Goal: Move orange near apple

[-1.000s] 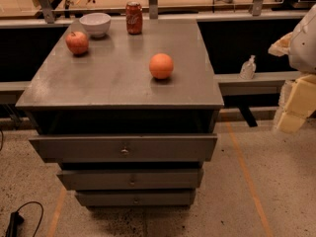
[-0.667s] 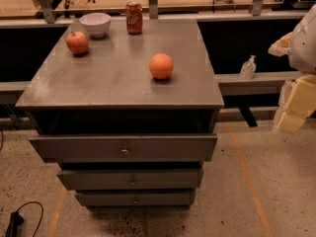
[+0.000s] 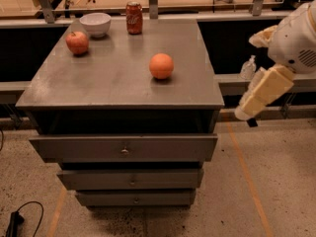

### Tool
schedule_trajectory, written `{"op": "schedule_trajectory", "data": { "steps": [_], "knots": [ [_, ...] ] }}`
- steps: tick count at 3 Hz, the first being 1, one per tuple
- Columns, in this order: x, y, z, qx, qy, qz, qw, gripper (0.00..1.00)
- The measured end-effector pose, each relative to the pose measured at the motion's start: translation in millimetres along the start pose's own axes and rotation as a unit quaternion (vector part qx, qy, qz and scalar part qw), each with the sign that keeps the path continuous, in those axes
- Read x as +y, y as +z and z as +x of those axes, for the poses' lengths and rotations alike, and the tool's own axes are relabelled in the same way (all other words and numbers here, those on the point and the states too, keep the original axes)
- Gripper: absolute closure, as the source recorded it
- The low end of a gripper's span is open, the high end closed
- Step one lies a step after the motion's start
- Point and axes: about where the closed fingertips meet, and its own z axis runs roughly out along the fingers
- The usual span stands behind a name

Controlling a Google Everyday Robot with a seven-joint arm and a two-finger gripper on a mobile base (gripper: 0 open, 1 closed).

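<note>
Grey tabletop (image 3: 108,78), orange (image 3: 161,65) central, claw (image 3: 247,113) beyond right edge

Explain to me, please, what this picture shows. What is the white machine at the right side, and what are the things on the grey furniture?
The white machine is the arm of a mobile robot. Its beige end is the gripper, the tool for picking things up. It hangs to the right of the cabinet, above the level of the top, touching nothing, and no object is seen in it. There is only one camera, looking down at the front of a grey cabinet with drawers; where it is mounted is not known. On the cabinet top lie an orange right of the middle, an apple at the back left, a white bowl behind the apple, and a red soda can at the back.
</note>
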Motion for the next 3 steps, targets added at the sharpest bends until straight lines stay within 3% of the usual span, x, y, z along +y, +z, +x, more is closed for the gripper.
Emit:
{"op": "schedule_trajectory", "data": {
  "steps": [1,2,3],
  "knots": [
    [-33.8,39.9,-36.2,-0.109,0.032,0.006,0.9936,0.0],
    [-71.9,131.4,-86.1,-0.186,0.039,0.008,0.9818,0.0],
    [-74.6,136.8,-90.0,-0.187,0.038,0.013,0.9816,0.0]
  ]
}}
